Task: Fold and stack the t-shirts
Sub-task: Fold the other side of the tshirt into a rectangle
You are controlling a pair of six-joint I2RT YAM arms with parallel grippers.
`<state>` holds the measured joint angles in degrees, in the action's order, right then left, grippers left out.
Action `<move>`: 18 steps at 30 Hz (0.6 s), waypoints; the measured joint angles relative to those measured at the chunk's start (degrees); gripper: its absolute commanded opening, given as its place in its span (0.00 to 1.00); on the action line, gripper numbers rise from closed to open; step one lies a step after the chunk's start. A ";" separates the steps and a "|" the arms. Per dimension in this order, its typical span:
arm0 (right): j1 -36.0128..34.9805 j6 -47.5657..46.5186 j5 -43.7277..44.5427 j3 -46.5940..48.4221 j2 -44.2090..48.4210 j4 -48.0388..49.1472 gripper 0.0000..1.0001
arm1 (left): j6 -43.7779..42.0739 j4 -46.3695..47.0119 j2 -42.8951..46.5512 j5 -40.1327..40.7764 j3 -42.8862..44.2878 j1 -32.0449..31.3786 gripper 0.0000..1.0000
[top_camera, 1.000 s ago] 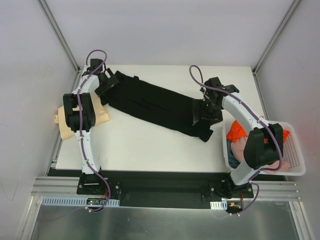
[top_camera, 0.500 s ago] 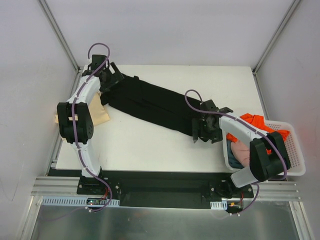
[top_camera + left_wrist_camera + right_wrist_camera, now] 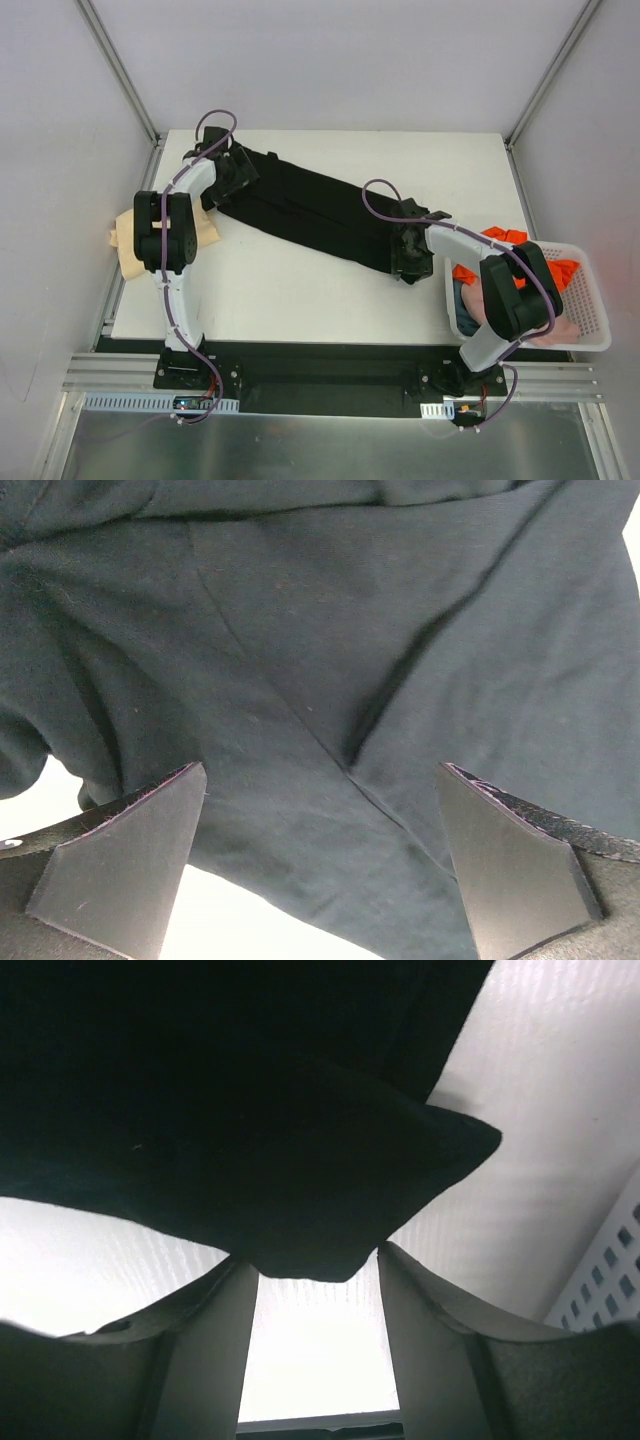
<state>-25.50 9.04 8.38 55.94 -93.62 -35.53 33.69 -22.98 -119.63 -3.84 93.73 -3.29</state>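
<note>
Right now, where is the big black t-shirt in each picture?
Top external: black t-shirt stretched slantwise across the middle.
Left wrist: black t-shirt fills nearly everything.
Right wrist: black t-shirt fills the top, one corner pointing down.
Shared landmark: the white table under it.

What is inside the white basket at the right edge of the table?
The basket holds an orange t-shirt and a pink t-shirt, crumpled together. The right arm crosses over it, so whatever lies deeper or under the arm cannot be seen.
</note>
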 measured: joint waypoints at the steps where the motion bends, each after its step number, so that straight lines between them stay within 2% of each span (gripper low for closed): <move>1: 0.00 0.00 0.57 0.00 0.00 0.07 0.49 | 0.00 0.02 -0.57 0.13 0.00 0.00 0.99; 6: 0.00 -0.07 1.60 0.02 -0.59 0.24 0.29 | 0.00 0.09 -2.71 1.01 0.37 0.00 0.99; 8: 0.00 -0.15 1.68 0.07 -1.18 0.22 0.26 | -0.02 0.02 -3.17 1.33 0.66 0.00 0.99; 10: 0.00 -0.31 1.77 0.09 -1.36 -0.07 0.16 | -0.04 -0.02 -3.17 1.49 0.96 0.02 0.99; 12: 0.00 -0.50 2.05 0.09 -1.27 -0.92 0.14 | -0.07 -0.02 -3.39 1.55 1.60 0.02 0.99; 15: 0.00 -0.59 3.45 0.07 0.09 -3.98 0.17 | -0.13 -0.04 -3.91 2.84 2.58 0.02 0.99; 17: 0.00 -0.74 4.52 0.02 1.99 -5.95 0.29 | -0.24 -0.24 -4.28 3.32 3.15 0.04 0.99; 18: 0.00 -0.96 5.01 0.02 3.10 -6.88 0.39 | -0.28 -0.35 -4.52 3.67 3.45 0.13 0.99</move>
<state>-25.50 8.08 13.39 55.96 -90.52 -42.41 33.41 -23.33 -124.16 -0.16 97.19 -3.16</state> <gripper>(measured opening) 0.203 0.993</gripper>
